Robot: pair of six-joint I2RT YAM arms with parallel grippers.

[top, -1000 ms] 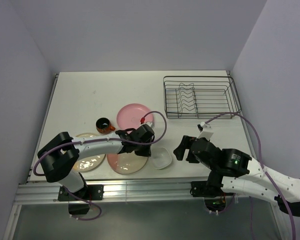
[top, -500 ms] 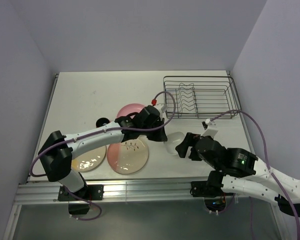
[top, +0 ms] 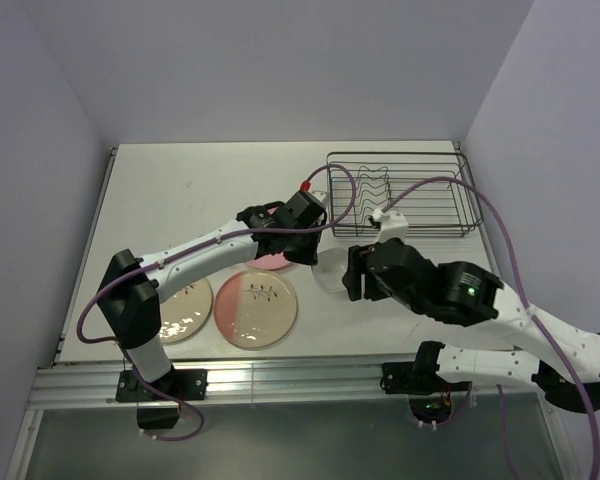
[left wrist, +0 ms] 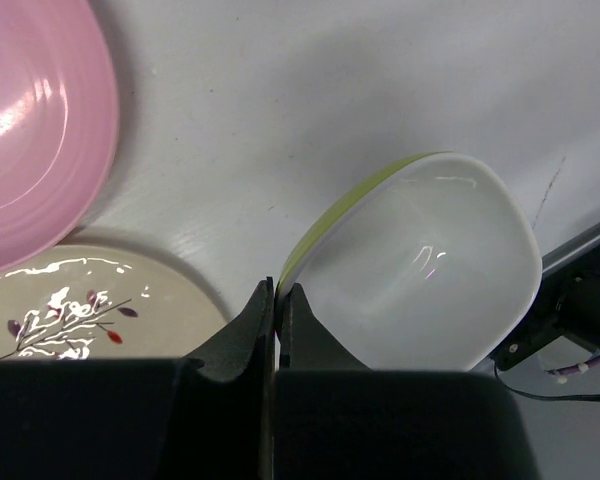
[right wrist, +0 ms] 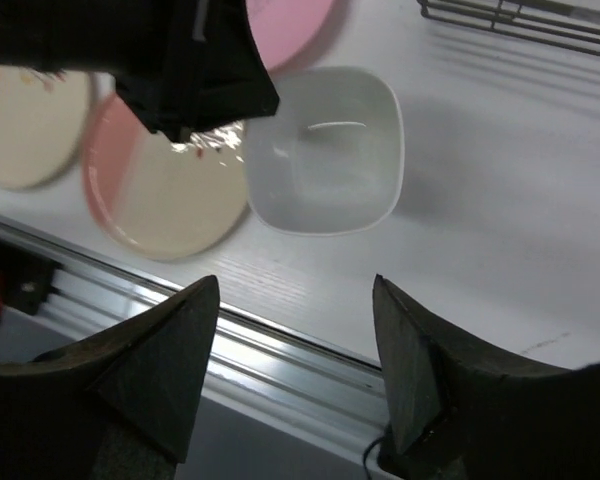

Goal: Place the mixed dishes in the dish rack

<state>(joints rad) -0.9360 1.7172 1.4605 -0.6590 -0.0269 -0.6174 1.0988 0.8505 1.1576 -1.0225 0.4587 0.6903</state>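
One wire dish rack (top: 440,212) back right, bare. Pink-and-cream plate (top: 255,308), yellowish plate (top: 190,310), pink plate (left wrist: 30,120) lie unloaded. White squarish bowl (left wrist: 430,270) hangs between them and rack, rim pinched by left gripper (left wrist: 277,290). Right gripper (right wrist: 296,282) spread beside it: likely handover, right must close on free rim, then left lets go.
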